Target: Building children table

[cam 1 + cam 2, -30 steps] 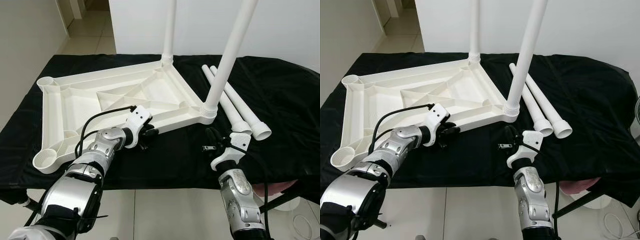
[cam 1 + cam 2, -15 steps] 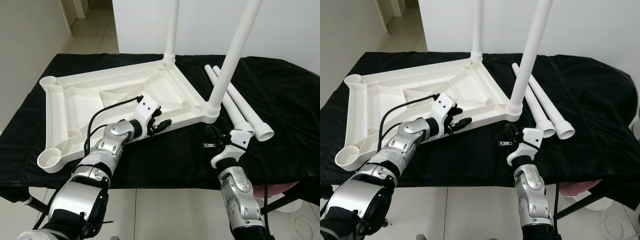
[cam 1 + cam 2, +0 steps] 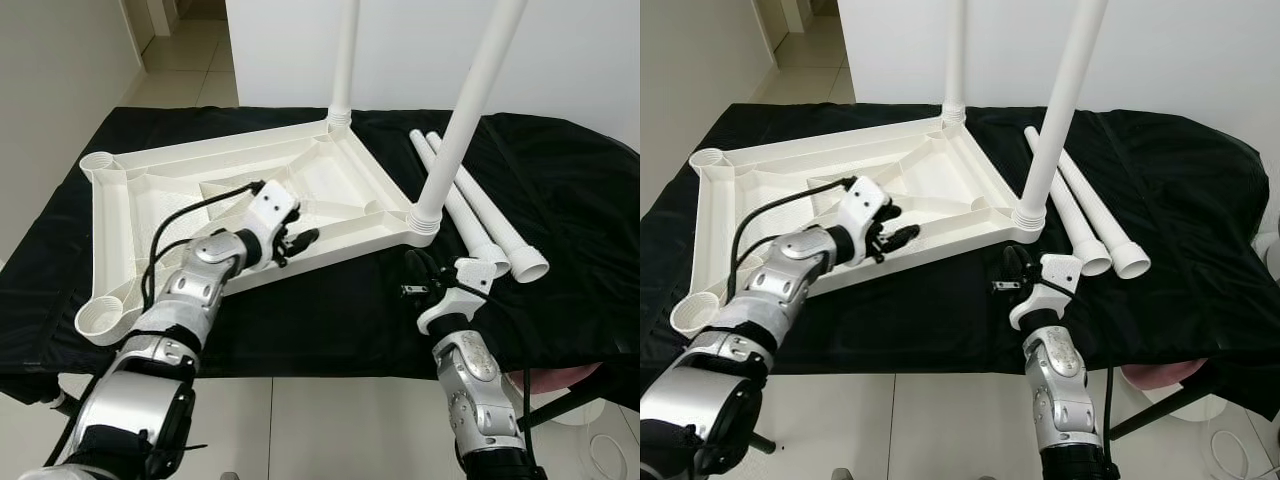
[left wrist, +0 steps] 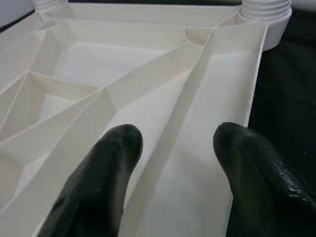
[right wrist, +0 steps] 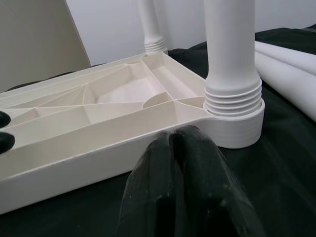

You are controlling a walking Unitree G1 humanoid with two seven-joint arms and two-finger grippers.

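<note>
Both upright table legs (image 3: 466, 110) run past the picture's top edge.

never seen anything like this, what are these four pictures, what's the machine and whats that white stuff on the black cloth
The machine is a humanoid robot with two silver arms, each ending in a gripper of two black fingers. The two wide pictures come from cameras in its head, looking down at its own arms. The two close-ups come from cameras on its wrists, looking along the fingers.

On the black cloth lies a white plastic child's tabletop, turned upside down so its ribs show. Two white legs are already screwed into its corners and stand upright: the near leg and the far leg. Two loose legs lie beside it, and two corner sockets look empty.

The left gripper is open at the tabletop's near edge, its fingers apart. The right gripper is shut on nothing, in front of the near leg. Neither holds anything.
</note>
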